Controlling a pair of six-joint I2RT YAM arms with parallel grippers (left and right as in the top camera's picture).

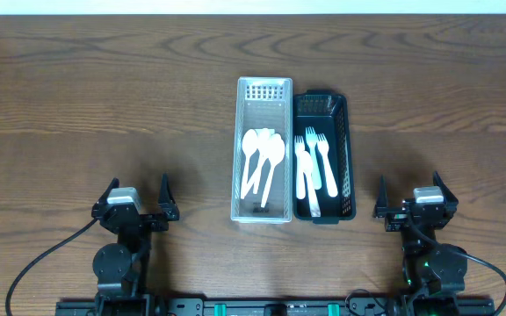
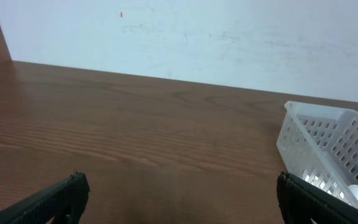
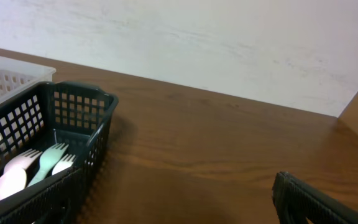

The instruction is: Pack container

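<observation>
A white perforated basket [image 1: 263,98] at the table's middle holds several white plastic spoons [image 1: 263,158]. Touching its right side, a black perforated basket [image 1: 341,105] holds several pale plastic forks [image 1: 310,162]. My left gripper [image 1: 135,200] is open and empty near the front left, well apart from the baskets. My right gripper [image 1: 416,200] is open and empty near the front right. The white basket [image 2: 328,140] shows at the right of the left wrist view. The black basket [image 3: 73,118] with forks [image 3: 33,165] shows at the left of the right wrist view.
The dark wooden table [image 1: 104,105] stretches left and right of the two baskets. A pale wall [image 2: 197,37] stands behind the table's far edge. Black cables [image 1: 42,263] run from the arm bases at the front edge.
</observation>
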